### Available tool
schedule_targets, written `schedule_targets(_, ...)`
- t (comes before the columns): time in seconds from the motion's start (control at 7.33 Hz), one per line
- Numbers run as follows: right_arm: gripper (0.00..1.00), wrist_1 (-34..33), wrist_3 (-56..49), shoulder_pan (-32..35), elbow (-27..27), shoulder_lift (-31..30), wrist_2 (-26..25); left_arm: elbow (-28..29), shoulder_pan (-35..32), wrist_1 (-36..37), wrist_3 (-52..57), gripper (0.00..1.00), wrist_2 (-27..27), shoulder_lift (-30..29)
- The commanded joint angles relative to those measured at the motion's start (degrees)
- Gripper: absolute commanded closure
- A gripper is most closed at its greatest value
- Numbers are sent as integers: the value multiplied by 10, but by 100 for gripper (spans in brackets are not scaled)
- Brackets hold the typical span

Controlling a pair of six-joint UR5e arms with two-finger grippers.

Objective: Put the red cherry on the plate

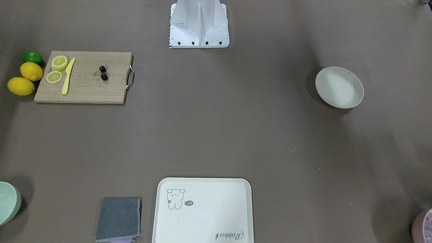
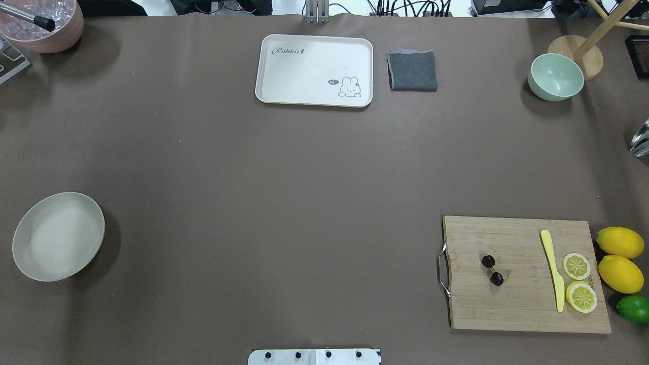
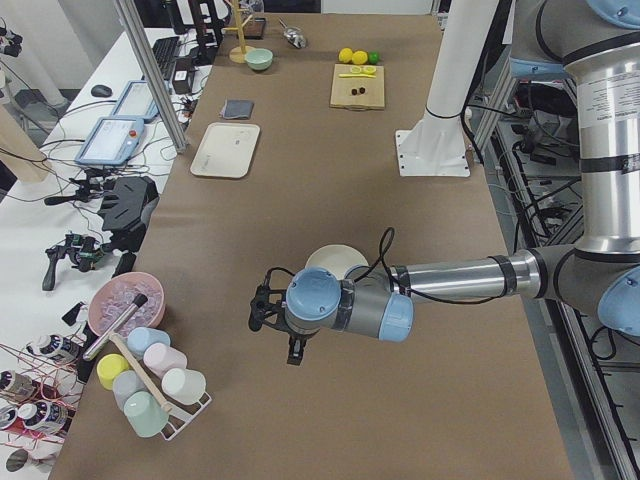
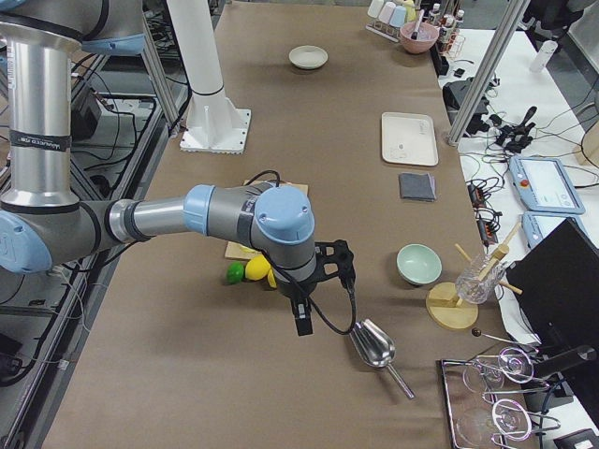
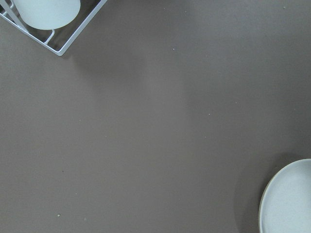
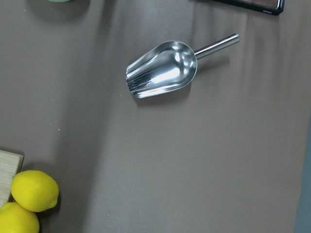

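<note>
Red cherry (image 2: 493, 270) sits mid cutting board (image 2: 507, 309), btwn its metal handle and the yellow knife (image 2: 552, 268). Plate (image 2: 58, 238) lies well apart from the board, across the table. Cherry is likely v. light, smooth and apt to roll. The thin joined stems look the best pinch pt, else one fruit w/ a gentle squeeze. Overhead shows both items but no arms; only side views show those. Right gripper (image 4: 302, 321) hovers past the lemons (image 2: 619, 242) at the board's end. Left gripper (image 3: 297, 350) is far from the board, near the plate. Jaws are wide open on both.
</note>
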Motion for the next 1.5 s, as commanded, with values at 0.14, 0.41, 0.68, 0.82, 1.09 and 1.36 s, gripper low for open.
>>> schedule_targets(0.14,0,-30,3,16,15,5,-2,4,2,1,0,1,3,-8)
schedule_targets(0.41,0,-45,3,18,13,4,-9,-9,1,43,-6,1,6,-18)
schedule_targets(0.68,0,-49,3,23,17,4,-11,6,7,58,5,1,9,-38)
schedule_targets(0.82,0,-52,4,23,15,2,-11,12,13,63,42,1,11,-39)
schedule_targets(1.09,0,-67,21,31,17,4,-59,15,14,79,41,1,-14,-53)
schedule_targets(1.36,0,-88,18,46,23,-10,-56,33,51,69,36,1,-128,-65)
